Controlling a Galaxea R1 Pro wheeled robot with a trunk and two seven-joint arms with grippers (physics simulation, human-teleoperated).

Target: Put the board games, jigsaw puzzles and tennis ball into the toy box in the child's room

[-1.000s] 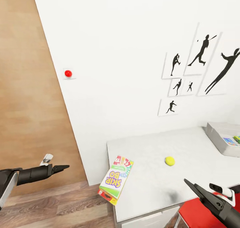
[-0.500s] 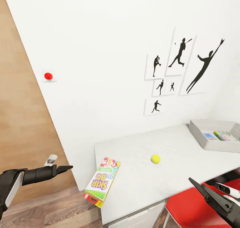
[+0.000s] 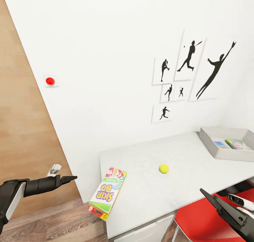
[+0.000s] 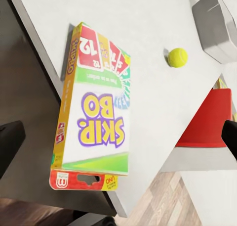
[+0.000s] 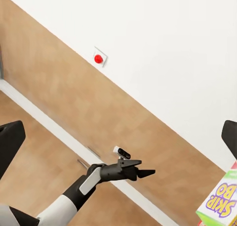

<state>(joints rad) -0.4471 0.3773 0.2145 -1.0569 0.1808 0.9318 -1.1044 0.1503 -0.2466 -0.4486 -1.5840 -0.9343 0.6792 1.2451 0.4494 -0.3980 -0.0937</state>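
A SKIP-BO board game (image 3: 106, 192) lies on the light grey table (image 3: 141, 157) at its near left corner, its red end overhanging the edge; the left wrist view shows this game box (image 4: 96, 112) from close above. The tennis ball (image 3: 163, 168) rests mid-table, apart from the box. At the right end stands the grey toy box (image 3: 211, 137), with two thin colourful jigsaw puzzles (image 3: 233, 144) lying inside. My left gripper (image 3: 68, 179) hovers open left of the table, over the floor. My right gripper (image 3: 208, 198) is open, low by the table's front edge.
A red chair (image 3: 197, 217) sits under the table's front right. A wood-panelled wall (image 3: 24, 136) with a metal handle (image 3: 54, 169) stands at left. The white wall carries a red button (image 3: 50, 81) and sports silhouettes (image 3: 190, 76). Wooden floor (image 3: 53, 224) lies below my left arm.
The camera turned right a second ago, so table, box and ball slid left in the picture. In the last half second almost nothing moved. Both arms hold their pose.
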